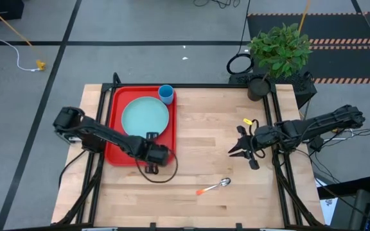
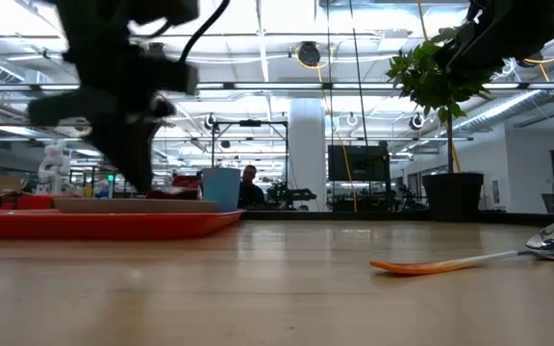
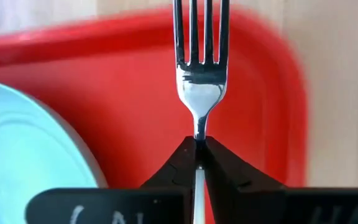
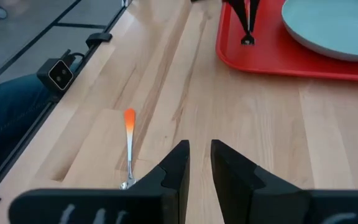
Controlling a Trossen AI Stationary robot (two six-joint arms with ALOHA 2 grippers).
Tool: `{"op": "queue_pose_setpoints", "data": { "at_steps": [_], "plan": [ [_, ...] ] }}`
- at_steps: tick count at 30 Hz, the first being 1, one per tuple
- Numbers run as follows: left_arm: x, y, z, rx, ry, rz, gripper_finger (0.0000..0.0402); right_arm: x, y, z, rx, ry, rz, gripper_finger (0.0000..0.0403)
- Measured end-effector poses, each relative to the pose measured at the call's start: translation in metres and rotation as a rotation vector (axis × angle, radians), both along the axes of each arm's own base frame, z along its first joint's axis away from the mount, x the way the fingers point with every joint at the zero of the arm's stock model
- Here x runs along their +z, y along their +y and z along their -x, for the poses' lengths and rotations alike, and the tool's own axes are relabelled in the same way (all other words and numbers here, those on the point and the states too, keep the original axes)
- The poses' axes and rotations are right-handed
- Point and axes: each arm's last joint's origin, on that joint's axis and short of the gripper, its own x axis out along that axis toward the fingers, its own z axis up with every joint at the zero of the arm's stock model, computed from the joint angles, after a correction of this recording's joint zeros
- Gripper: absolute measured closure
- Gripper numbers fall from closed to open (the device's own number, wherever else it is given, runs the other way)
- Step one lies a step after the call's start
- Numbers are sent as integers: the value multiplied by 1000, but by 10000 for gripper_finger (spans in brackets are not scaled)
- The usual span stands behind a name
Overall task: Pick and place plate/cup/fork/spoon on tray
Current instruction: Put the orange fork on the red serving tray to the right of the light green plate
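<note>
The red tray (image 1: 116,138) lies at the table's left with the teal plate (image 1: 145,117) on it and the blue cup (image 1: 166,94) at its far right corner. My left gripper (image 3: 199,142) is over the tray's near right part, shut on the fork (image 3: 200,68). The fork's orange handle is hidden. The spoon (image 1: 214,186) lies flat on the wood near the table's front edge, with its bowl (image 1: 225,182) toward the right. My right gripper (image 4: 199,152) hangs open and empty above the wood, on the far right side of the spoon. My left gripper pinches the fork's thin metal neck (image 3: 199,127), just behind the tines, between its two fingertips. The fork lies across the fingertips, with the tines sticking out past them. The right wrist view shows the fingers (image 4: 246,15) pointing down at the tray. I cannot tell whether the tines touch the tray.
A potted plant (image 1: 278,51) stands at the table's far right corner. Bare wood lies between the tray and the right arm. In the right wrist view a person's leg (image 4: 11,118) shows beyond the table's edge.
</note>
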Motion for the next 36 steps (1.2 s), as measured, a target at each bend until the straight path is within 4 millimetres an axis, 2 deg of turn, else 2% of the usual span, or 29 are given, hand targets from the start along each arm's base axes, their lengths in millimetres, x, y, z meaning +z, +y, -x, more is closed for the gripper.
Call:
{"op": "queue_pose_setpoints", "data": {
  "at_steps": [5, 17, 24, 36],
  "plan": [
    [-23, 7, 15, -26, 41, -41, 386, -3, 0, -1, 1, -20, -3, 344],
    [-41, 28, 24, -19, 77, -76, 372, -3, 0, -1, 7, -25, 6, 344],
    [-42, 33, 22, -1, 58, -76, 380, -3, 0, -1, 3, -18, 2, 344],
    [-42, 34, 22, 10, 52, -102, 341, -3, 0, -1, 3, -18, 1, 344]
  ]
}}
